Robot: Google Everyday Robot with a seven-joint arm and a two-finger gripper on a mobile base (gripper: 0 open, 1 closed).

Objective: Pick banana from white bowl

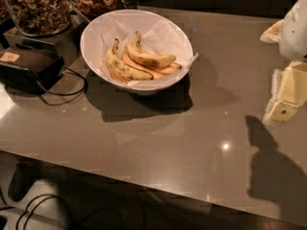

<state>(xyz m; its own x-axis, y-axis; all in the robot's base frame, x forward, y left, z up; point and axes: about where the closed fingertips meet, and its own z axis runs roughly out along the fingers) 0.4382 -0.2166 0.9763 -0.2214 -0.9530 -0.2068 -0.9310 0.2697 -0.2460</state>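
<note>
We judge task barely begun: banana (149,59) lies untouched atop other bananas (125,71) in white bowl (91,42). Gripper (286,99) at right edge, well apart; it is wide open. 3 steps remain: reach, grasp, lift.
</note>
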